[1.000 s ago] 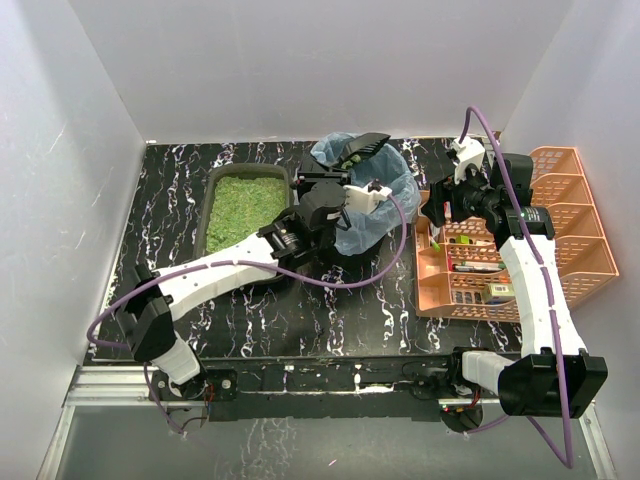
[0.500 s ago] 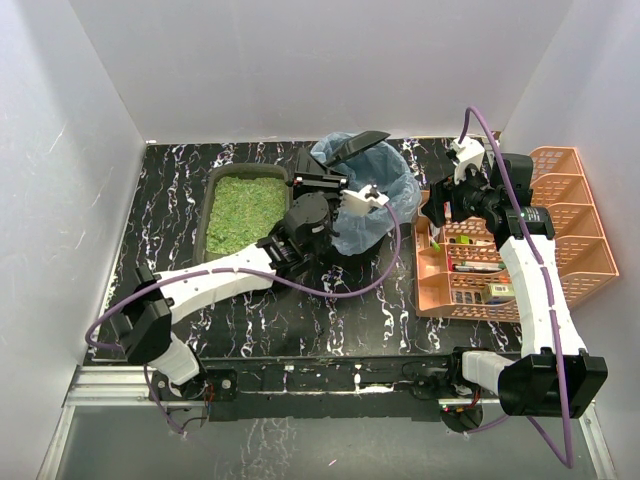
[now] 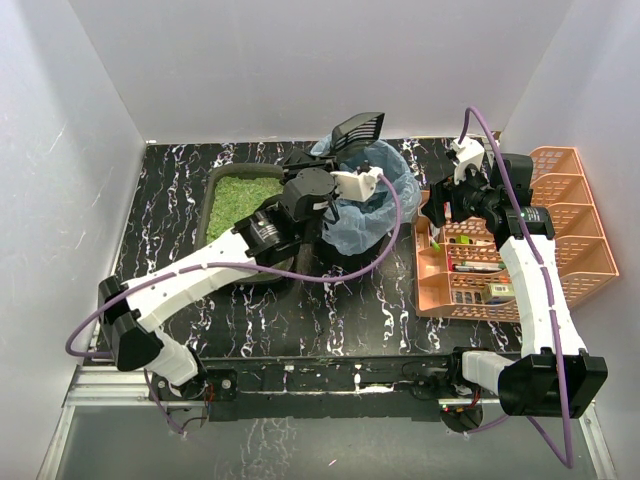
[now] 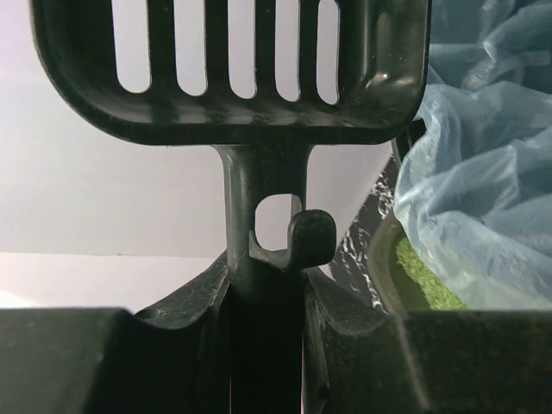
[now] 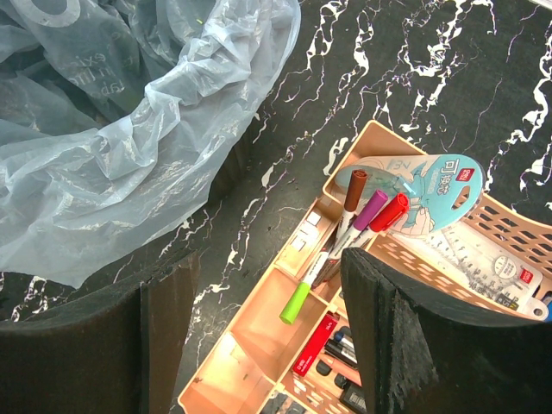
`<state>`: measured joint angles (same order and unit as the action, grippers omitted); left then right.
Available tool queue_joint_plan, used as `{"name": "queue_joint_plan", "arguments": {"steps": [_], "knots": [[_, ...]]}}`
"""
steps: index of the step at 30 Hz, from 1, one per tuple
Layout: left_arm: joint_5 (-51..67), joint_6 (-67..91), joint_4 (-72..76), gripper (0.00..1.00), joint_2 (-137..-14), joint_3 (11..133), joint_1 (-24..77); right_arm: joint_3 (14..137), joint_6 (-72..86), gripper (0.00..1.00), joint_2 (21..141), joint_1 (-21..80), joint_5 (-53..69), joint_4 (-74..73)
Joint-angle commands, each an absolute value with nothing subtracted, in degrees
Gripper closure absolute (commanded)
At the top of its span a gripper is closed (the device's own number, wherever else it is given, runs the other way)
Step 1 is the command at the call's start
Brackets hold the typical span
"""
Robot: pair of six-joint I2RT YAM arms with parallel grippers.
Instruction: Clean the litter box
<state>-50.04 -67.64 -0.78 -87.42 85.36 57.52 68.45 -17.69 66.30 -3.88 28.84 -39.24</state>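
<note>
**Left gripper** (image 4: pixel 267 302): pressed together on the handle of a black slatted scoop (image 4: pixel 233 121). The scoop head stands up and ahead of the fingers, and nothing shows lying behind its slats.

**Bin** (image 3: pixel 365 225), lined with a blue bag: just below and to the right of the left gripper, under the raised scoop.

**Litter box** (image 3: pixel 209 215): on the black marbled table (image 3: pixel 330 320), below and to the left of the left gripper, close beside the bin. Green litter fills it. Any clumps are too small to make out.

**Right gripper** (image 5: pixel 272 328): spread and holding nothing. It hangs with the bin below on its left and an orange organiser (image 3: pixel 585 262) of pens below on its right.

**Progress:** the scoop is in hand and tipped up at the bin, apparently empty, so one scoopful seems to have been dumped. What is probably left is more passes through the litter if waste remains, then putting the scoop down. How clean the litter is cannot be judged from these views.
</note>
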Motion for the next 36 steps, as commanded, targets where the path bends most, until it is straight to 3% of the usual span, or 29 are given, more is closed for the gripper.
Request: {"name": "queue_joint_plan", "arguments": {"steps": [1,5,18,26,36], "knots": [[-48.9,-57.2,-10.2,1.00,-84.0,85.8,57.7,70.1,-18.2,0.28,65.2,-4.2,29.8,-37.6],[-49.5,-56.6,-9.4,1.00,-83.9,84.6,57.6,70.2,-18.2,0.28,65.2,-4.1,29.8,-37.7],[-32.6,-29.9,-37.1,1.00,-85.0,99.3,52.2,70.7,-18.7,0.28,65.2,-4.2,29.4,-37.8],[-16.5,-14.8,-45.8,1.00,-79.7,101.9,37.3,71.3,-19.3,0.28,66.6,-4.2,29.4,-37.6],[0.3,-3.7,-51.1,1.00,-70.8,86.4,17.3,72.5,-18.8,0.28,69.2,-4.2,30.7,-36.7]]}}
